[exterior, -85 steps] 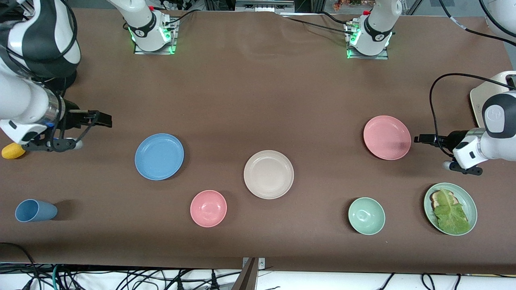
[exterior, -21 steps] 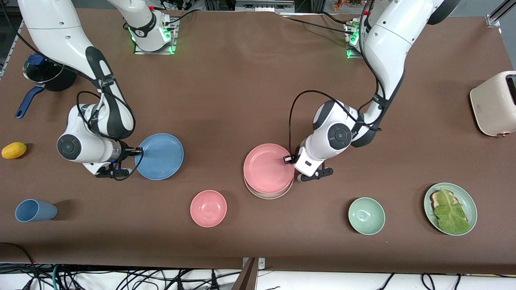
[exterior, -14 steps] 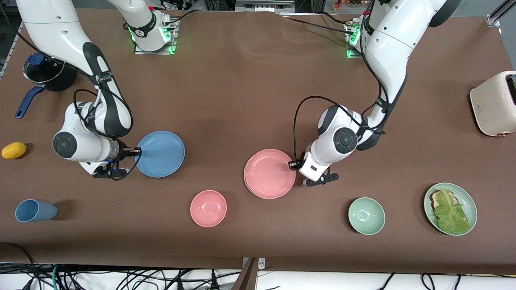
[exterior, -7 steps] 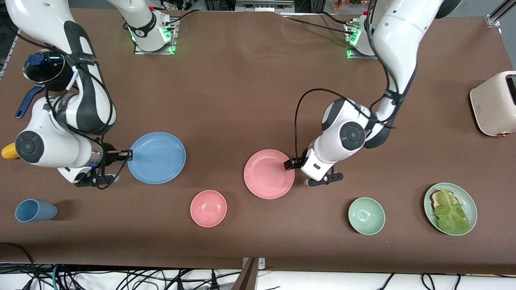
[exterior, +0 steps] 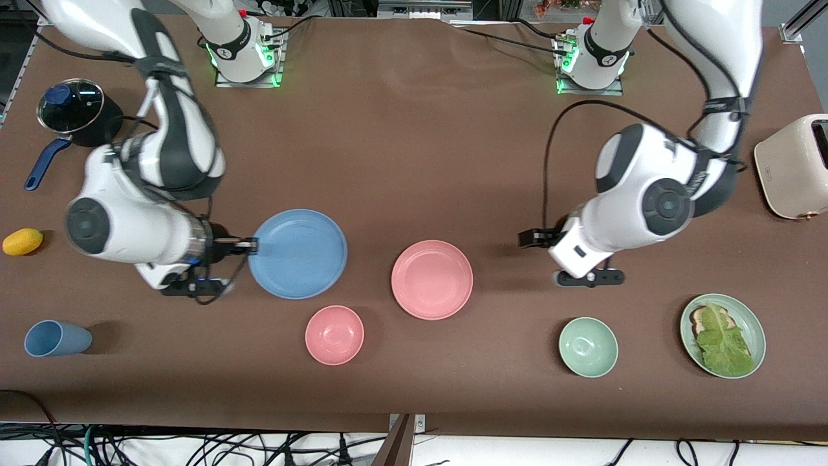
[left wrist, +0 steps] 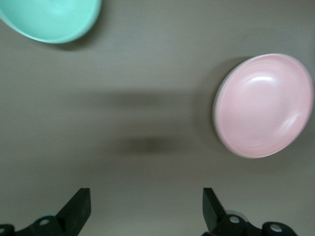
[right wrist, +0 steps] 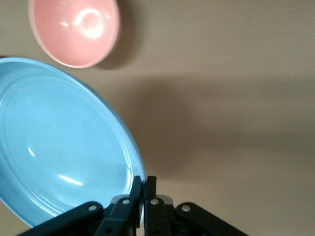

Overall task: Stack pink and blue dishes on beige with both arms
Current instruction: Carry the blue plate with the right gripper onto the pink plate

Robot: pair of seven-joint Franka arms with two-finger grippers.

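Right claw pinched tight on the rim of the blue plate, carrying it roughly level above the tabletop; the right wrist view shows both fingers closed flat against that rim. A rim grip seems chosen so the plate stays level and can be lowered flat onto the stack.

Near row, closest to the front camera: blue cup at the right arm's end, small pink bowl, green bowl, green plate with lettuce at the left arm's end. None of these belongs to the job.

Next row farther: pink plate sits squarely on the beige plate, hiding it from above; only a pale sliver of beige rim shows under the pink edge in the left wrist view. Blue plate hangs beside this stack, toward the right arm's end, not yet over it.

Left claw spread wide and empty, over bare tabletop between the stack and the toaster; its fingers stand well apart.

Change against half a second ago: left claw has let go of the pink rim and drawn off toward its own end, likely clearing room. Blue plate has travelled toward the stack, up off the tabletop. Pot and lemon untouched.
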